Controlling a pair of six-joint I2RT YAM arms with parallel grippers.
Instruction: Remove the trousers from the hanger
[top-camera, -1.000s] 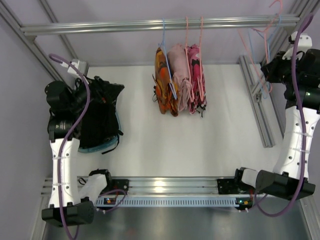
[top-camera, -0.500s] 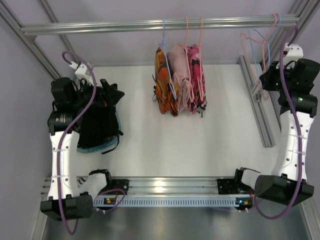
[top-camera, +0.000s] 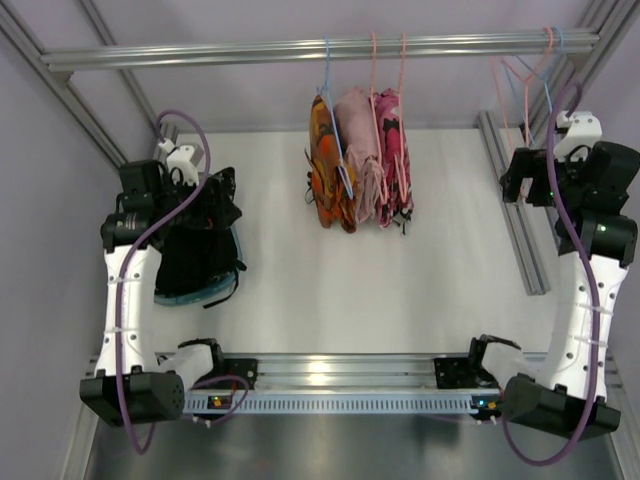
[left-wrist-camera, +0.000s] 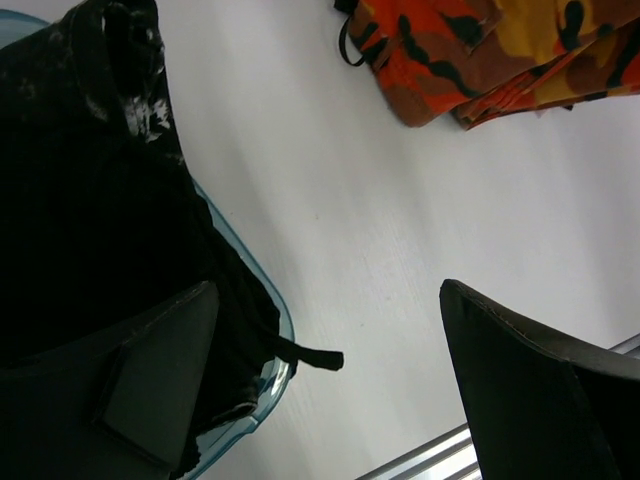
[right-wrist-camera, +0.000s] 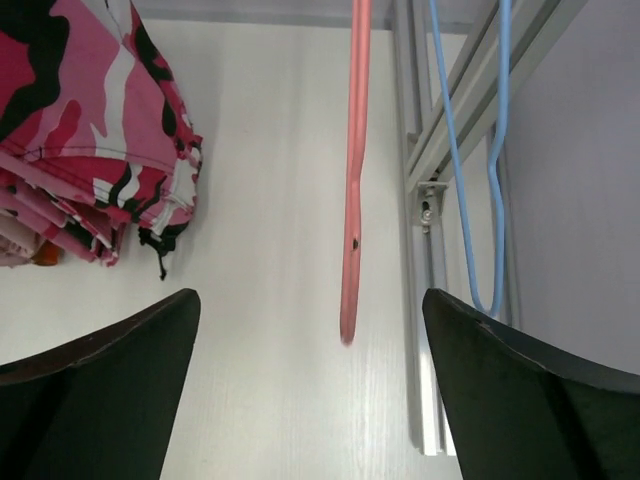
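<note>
Both grippers hold nothing, so I think the step now is to go and get the next pair. The left gripper (left-wrist-camera: 330, 290) has its jaws wide apart, close over the black trousers (left-wrist-camera: 90, 220). The right gripper (right-wrist-camera: 310, 300) has its jaws wide apart too. A bare pink hanger (right-wrist-camera: 355, 200) hangs in front of it, not touched, with a blue hanger (right-wrist-camera: 495, 150) beside it.

To do it well, the left arm should lift straight up first, so the strap (left-wrist-camera: 310, 357) does not catch on a finger. The orange pair (top-camera: 325, 165) is nearest to it. It should grab a thick fold low down and pull slowly, so the hanger does not jump off the rail (top-camera: 250, 50). The right gripper could hold that hanger steady.

The black trousers lie in a soft heap in a blue tub (left-wrist-camera: 278, 315) at the left of the table. The speckled pair (left-wrist-camera: 130, 90) has little white dots. The strap hangs over the tub's rim. Three more pairs hang in the middle, pressed together: the orange pair, a pale pink pair (top-camera: 358, 150) and a pink camo pair (right-wrist-camera: 90, 120).
</note>
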